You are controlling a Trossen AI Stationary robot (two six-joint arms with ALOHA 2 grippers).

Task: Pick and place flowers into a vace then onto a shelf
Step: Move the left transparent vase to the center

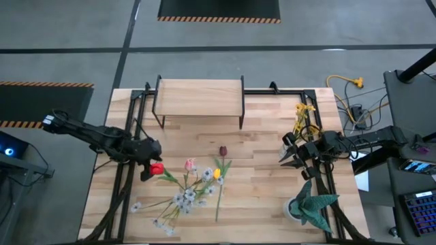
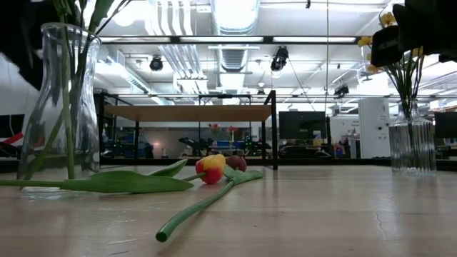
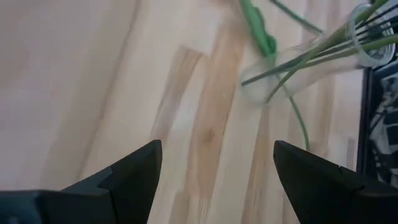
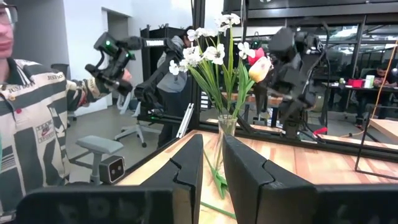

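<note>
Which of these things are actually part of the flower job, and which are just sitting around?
Part of the job: tulip lying on the table; glass vase holding stems; vase of yellow blooms; shelf.
Just lying about: spiky potted plant; yellow cable; keyboard.

In the low view the left vase (image 2: 58, 100) is cut off at the top edge, so its blooms are unseen; the right vase's (image 2: 412, 146) blooms are partly cut off too. In the left wrist view a vase (image 3: 323, 59) is blurred and cropped. The person (image 4: 28, 118) is cut off by the edge.
</note>
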